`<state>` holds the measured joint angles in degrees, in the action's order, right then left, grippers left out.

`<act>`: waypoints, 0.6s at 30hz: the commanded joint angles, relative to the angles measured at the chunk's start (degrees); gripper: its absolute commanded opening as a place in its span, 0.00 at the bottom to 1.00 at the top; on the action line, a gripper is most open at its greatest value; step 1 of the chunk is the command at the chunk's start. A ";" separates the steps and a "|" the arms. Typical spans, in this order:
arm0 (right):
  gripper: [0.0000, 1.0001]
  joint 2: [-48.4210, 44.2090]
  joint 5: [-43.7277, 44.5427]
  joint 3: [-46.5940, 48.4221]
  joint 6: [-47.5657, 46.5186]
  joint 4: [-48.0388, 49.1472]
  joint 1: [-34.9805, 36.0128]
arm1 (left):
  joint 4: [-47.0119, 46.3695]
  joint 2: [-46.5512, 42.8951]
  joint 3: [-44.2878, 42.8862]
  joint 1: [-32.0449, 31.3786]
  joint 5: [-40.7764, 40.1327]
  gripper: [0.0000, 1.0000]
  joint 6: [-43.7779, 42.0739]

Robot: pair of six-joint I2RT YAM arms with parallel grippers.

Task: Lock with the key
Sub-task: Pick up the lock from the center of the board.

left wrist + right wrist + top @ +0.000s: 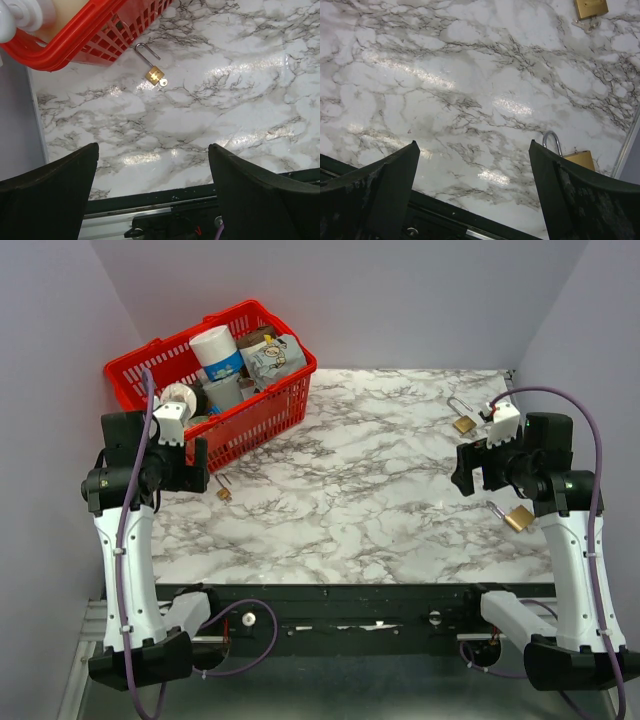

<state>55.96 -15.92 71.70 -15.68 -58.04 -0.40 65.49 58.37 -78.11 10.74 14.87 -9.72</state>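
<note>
— Brass padlock (155,75), a small one, lying flat on the marble table (240,100). It's out ahead of the left gripper (152,147), beyond the tips and roughly in line with the gap between them. See the little silver key (163,83) poking from its base?

— I see it. The steel shackle (145,52) points away from the fingers (60,185), toward the red basket (100,35) just past it. Is it open or snapped shut?

— Can't tell from here. The fingers are spread wide, nothing between them, well short of the lock.

— And the right gripper (472,145)?

— Same: spread wide, empty. It has two more locks on its side. The near padlock (580,159) is half hidden behind one finger, and the far padlock (590,7) is well ahead of the tips. I can't make out a key for certain on either.

— How would you take the keyed one?

— I'd guess it's dense for its size, rigid and slick. It's polished metal on glossy stone, so a nudge would likely skate it away. I'd come straight down and pinch the body across its narrow edges. I'd leave the shackle alone, since a thin loop could swivel in the grip. The key end should be left clear so the other fingers can reach its head, which is tiny and looks fiddly.

— Nothing fragile, at least.

— No, only slippery.
</note>
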 commanded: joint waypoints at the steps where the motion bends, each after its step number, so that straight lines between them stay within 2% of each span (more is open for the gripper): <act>1: 1.00 -0.16 -1.04 -0.95 -0.40 0.12 0.23 | 3.13 -1.77 2.25 -0.28 2.25 0.99 -11.53; 3: 1.00 0.02 -1.30 -0.86 -0.49 0.12 0.23 | 4.46 -2.03 3.13 -0.72 2.97 0.99 -16.89; 4: 1.00 0.11 -1.48 -0.95 -0.58 -0.05 0.32 | 7.16 -1.77 3.05 -1.33 3.49 0.99 -23.01; 8: 1.00 0.72 -2.01 -1.12 -0.84 -0.32 0.32 | 13.33 0.51 2.96 -4.49 2.71 0.99 -37.81; 11: 1.00 1.16 -2.36 -1.13 -0.84 -0.23 0.23 | 16.68 1.74 4.10 -9.58 -2.20 0.99 -48.68; 14: 1.00 2.12 -3.23 -0.51 -0.93 -0.67 0.32 | 17.38 2.27 6.64 -13.54 -10.20 0.99 -60.89; 17: 1.00 2.92 -4.29 0.28 -0.93 -0.93 0.23 | 17.04 3.24 9.54 -17.50 -18.46 0.99 -69.18; 18: 1.00 3.44 -4.47 0.45 -0.93 -1.02 0.23 | 16.86 3.24 10.77 -18.12 -19.43 0.99 -75.65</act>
<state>58.17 -17.93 71.11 -16.10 -58.19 -0.40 75.42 60.86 -70.61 -4.05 6.94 -61.76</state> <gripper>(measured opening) 0.998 0.987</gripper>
